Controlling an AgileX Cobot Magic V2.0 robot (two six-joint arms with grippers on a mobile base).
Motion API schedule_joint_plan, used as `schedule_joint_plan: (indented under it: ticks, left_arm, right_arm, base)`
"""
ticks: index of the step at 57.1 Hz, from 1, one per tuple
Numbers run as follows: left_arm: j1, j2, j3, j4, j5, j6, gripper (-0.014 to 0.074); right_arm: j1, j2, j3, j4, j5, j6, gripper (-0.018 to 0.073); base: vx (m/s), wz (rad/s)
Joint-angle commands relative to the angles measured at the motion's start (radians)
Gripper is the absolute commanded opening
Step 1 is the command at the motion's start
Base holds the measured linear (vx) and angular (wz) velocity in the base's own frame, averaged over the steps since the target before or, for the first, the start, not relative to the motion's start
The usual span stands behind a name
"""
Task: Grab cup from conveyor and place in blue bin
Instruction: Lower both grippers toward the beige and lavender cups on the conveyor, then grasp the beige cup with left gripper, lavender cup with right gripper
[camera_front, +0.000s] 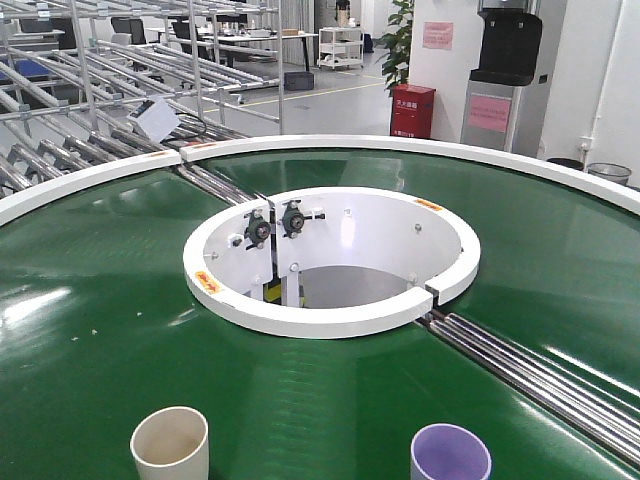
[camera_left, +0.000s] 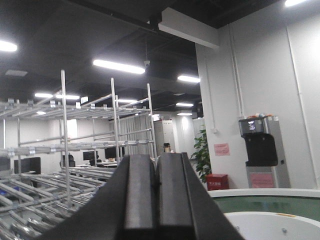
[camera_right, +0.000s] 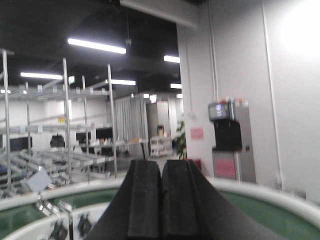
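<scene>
On the conveyor (camera_front: 90, 330) stand beige cup (camera_front: 170, 446) and purple cup (camera_front: 451, 456); left end effector (camera_left: 155, 160), right end effector (camera_right: 161, 164) pressed together.

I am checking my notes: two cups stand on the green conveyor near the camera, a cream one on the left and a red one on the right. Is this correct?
Not quite. The right cup is pale purple, not red; the front-facing view shows it. The cream cup on the left and the green conveyor are as you say.
</scene>
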Motion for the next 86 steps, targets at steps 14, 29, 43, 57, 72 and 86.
schedule_joint_plan:
  ticks: [14, 29, 43, 57, 72, 86]
  left_arm:
    - [0.002, 0.517, -0.468, 0.0, 0.125, 0.031, -0.0001]
    - [0.001, 0.661, -0.471, -0.001, 0.125, 0.019, 0.0004]
    - [0.001, 0.671, -0.471, -0.002, 0.129, 0.013, 0.0132]
    - [0.001, 0.671, -0.471, -0.002, 0.203, 0.013, 0.0497]
    - [-0.019, 0.671, -0.471, -0.039, 0.211, 0.011, 0.0636]
    - [-0.034, 0.815, -0.581, -0.061, 0.532, -0.03, 0.058]
  right_arm:
    - [0.0, 0.502, -0.349, -0.011, 0.007, -0.041, -0.0009]
    - [0.0, 0.644, -0.347, -0.008, 0.006, -0.041, 0.0015]
    - [0.0, 0.642, -0.347, -0.008, 0.008, -0.047, 0.0264]
    - [0.0, 0.642, -0.347, -0.008, 0.005, -0.041, 0.0669]
    - [0.01, 0.642, -0.347, 0.0, 0.015, -0.012, 0.0709]
    - [0.166, 0.783, -0.532, -0.011, 0.397, -0.05, 0.0617]
  base:
    - [0.0, 0.0]
    - [0.0, 0.0]
    - [0.0, 0.0]
    - [0.0, 0.0]
    - [0.0, 0.0]
    - [0.0, 0.0]
